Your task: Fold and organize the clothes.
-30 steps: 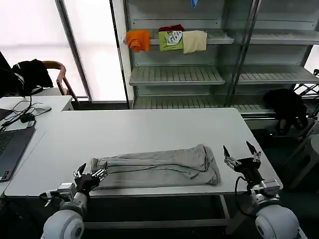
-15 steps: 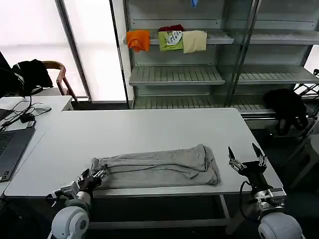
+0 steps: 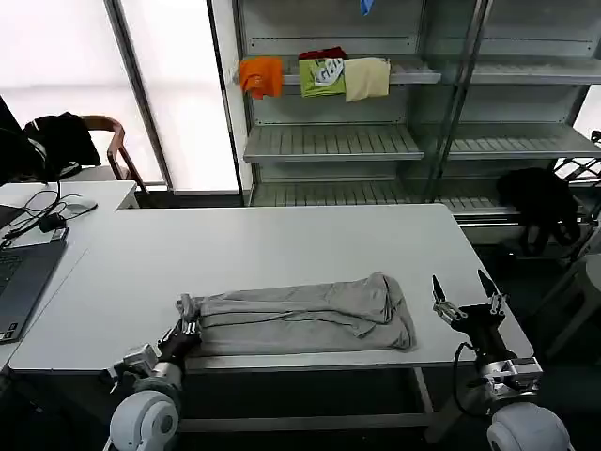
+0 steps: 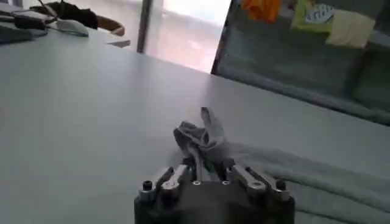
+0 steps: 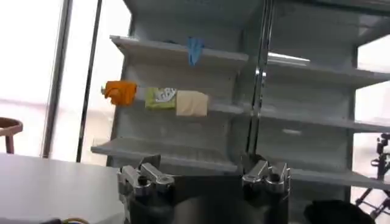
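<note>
A white table (image 3: pixel 263 244) stands before grey metal shelving (image 3: pixel 333 141) and a bright window; from the head camera most of its top lies bare, broad open room stretching beyond and to the left of the work. The grey shirt (image 3: pixel 300 315) lies in a long, rumpled fold along the near edge, its near hem just inside that edge. The left gripper (image 3: pixel 185 329) sits at the shirt's left end, fingers pressed together on a bunched corner of the cloth. The right gripper (image 3: pixel 467 303) hovers near the table's right edge, well apart from the shirt's right end, fingers spread wide and pointing level. A laptop (image 3: pixel 21 282) lies far to the left of the left gripper, on the adjoining desk. On an upper shelf hang orange, green and cream garments (image 3: pixel 315 75); the green one bears pale lettering too small to read.

In the left wrist view, the pinched corner of the shirt (image 4: pixel 204 137) rises just ahead of the left gripper (image 4: pixel 210 176), with bare tabletop beyond and to one side.

In the right wrist view, the right gripper (image 5: pixel 204 176) shows its two fingers set wide apart, nothing between them, and the shelving (image 5: pixel 292 122) far beyond.
</note>
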Action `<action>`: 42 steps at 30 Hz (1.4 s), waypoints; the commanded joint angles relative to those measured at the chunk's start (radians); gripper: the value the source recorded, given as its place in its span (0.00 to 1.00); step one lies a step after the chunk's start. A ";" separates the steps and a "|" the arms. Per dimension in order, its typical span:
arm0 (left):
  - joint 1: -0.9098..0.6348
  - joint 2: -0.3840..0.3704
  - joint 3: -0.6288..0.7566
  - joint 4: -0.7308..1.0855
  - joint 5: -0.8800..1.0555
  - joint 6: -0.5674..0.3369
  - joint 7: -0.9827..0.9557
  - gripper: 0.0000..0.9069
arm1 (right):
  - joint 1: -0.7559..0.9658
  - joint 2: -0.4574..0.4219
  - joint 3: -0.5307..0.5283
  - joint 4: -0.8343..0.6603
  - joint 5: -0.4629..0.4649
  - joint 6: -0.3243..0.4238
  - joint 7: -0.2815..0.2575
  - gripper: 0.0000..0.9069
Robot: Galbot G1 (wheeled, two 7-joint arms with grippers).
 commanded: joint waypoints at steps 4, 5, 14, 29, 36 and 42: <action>-0.051 0.056 -0.044 -0.009 -0.032 -0.021 -0.006 0.00 | 0.003 0.003 -0.002 0.000 -0.002 0.005 0.002 1.00; -0.059 0.069 -0.051 -0.009 -0.038 -0.018 -0.007 0.00 | 0.004 0.004 -0.002 0.000 -0.002 0.005 0.002 1.00; -0.128 0.314 -0.192 0.072 -0.117 -0.001 -0.016 0.00 | 0.023 0.010 -0.007 0.005 -0.003 -0.012 0.005 1.00; -0.085 0.368 -0.293 -0.112 -0.120 0.130 -0.020 0.00 | 0.060 0.011 -0.017 -0.003 -0.004 -0.035 0.012 1.00; -0.072 0.222 0.019 -0.286 0.016 0.133 -0.020 0.00 | 0.060 0.012 -0.017 0.000 -0.005 -0.038 0.013 1.00; -0.122 0.166 0.190 -0.240 0.110 0.130 -0.031 0.00 | 0.056 0.016 -0.023 0.000 -0.007 -0.037 0.013 1.00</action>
